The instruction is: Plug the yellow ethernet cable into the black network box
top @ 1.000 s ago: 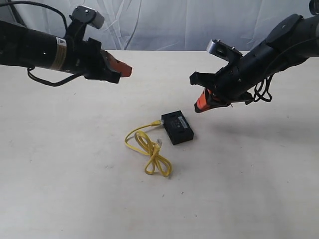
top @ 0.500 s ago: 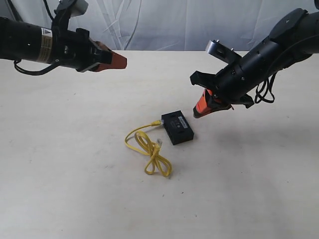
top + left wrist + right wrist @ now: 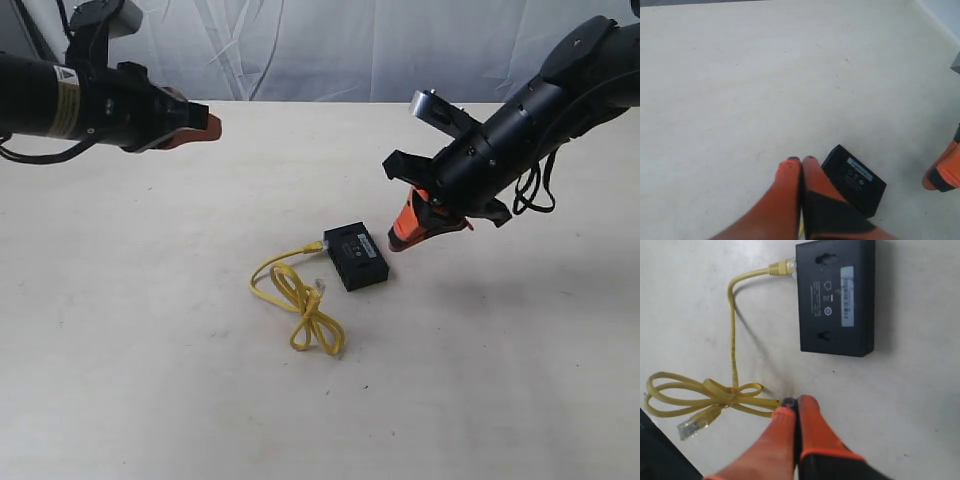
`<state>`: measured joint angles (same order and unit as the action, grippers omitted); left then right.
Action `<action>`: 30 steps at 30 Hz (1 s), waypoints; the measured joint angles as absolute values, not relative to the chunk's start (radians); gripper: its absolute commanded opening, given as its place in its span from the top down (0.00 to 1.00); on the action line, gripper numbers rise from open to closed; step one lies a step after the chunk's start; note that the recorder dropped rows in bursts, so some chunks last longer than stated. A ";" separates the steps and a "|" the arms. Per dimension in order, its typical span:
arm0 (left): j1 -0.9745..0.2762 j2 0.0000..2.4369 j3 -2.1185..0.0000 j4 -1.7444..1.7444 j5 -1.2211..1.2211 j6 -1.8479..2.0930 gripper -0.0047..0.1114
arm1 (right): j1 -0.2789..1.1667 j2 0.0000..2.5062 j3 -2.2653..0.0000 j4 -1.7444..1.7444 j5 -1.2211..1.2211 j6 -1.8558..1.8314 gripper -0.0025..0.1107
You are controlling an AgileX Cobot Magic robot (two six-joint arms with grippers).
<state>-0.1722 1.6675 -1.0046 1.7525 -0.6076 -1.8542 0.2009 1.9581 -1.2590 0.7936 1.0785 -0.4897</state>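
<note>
The pale desk (image 3: 150,350) carries the black network box (image 3: 356,257), lying flat. The yellow ethernet cable (image 3: 300,300) lies looped just beside the box, one plug against the box's side, the other plug loose in the loops.

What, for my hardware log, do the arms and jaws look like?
Both arms are black and tubular. The left arm carries a pale label band and a trailing black cable; the right arm has looped black cables. Each has a grey wrist camera. Jaws are orange, tapered, black-padded.

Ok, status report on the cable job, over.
Left tool shut, empty. Right tool shut, empty, hovering by black network box. Yellow ethernet cable: one plug at box, other loose. Nothing blocking.
</note>
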 measured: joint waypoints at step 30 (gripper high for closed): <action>-0.172 1.598 -0.922 1.753 -0.075 -1.340 0.96 | 0.201 1.958 -1.259 0.732 1.089 -0.490 0.98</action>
